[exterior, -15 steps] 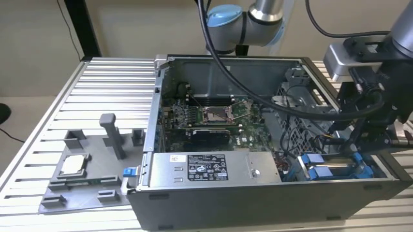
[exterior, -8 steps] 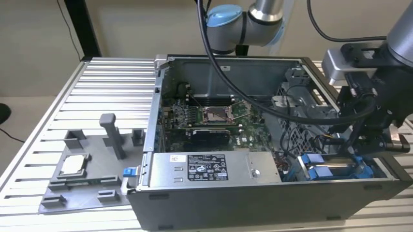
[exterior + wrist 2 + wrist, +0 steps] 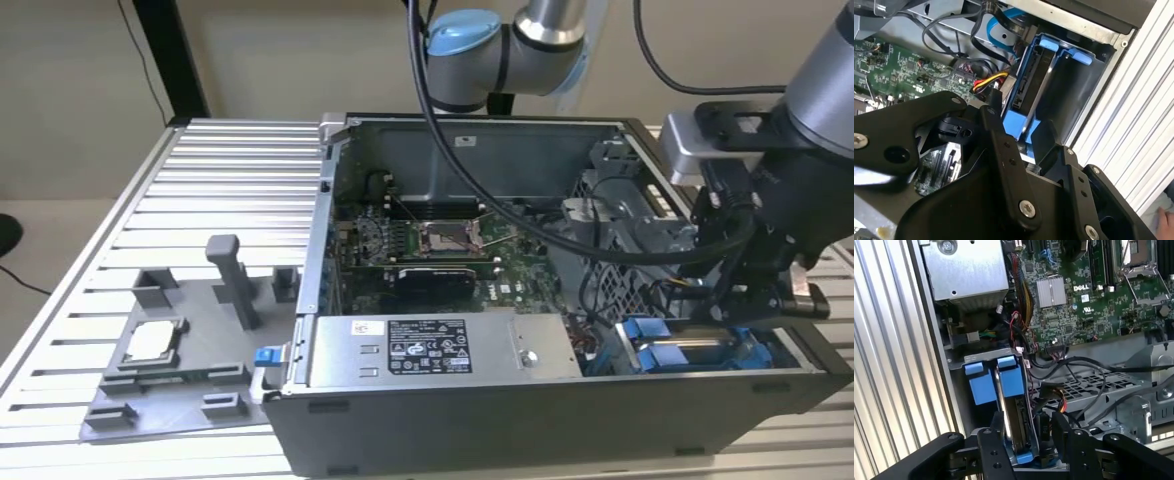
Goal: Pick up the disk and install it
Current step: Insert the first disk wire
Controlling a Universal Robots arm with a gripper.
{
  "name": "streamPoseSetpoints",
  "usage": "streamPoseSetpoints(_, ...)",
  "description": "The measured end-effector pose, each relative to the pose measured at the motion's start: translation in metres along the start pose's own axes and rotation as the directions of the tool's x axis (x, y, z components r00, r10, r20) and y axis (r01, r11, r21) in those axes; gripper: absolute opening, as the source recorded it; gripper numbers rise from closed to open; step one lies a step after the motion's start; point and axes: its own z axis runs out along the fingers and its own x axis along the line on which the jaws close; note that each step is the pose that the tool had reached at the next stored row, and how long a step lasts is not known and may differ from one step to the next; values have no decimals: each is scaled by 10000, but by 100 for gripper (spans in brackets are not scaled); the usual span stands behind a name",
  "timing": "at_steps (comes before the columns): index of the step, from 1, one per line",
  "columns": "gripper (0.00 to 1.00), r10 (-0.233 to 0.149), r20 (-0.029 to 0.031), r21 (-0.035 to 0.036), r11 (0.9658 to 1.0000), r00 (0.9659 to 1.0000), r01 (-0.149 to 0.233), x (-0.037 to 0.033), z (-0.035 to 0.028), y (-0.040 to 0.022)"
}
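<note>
The black gripper (image 3: pixel 1026 447) hangs just above the open grey metal computer case (image 3: pixel 534 420). Right under it, the flat silver-grey metal disk (image 3: pixel 1016 422), framed in a blue plastic carrier, stands on edge in the case's corner bay. The gripper is not clenched on it.

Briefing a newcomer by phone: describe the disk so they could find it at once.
Find the open computer case and go to its corner at the exterior view's right, beside the large grey box with a black label. There the disk stands on edge, a thin silver-grey slab in a blue frame.
</note>
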Motion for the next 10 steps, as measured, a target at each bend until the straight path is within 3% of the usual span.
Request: streamPoseSetpoints(10, 100, 95, 85, -5, 10000, 9999, -95, -83, 90, 9)
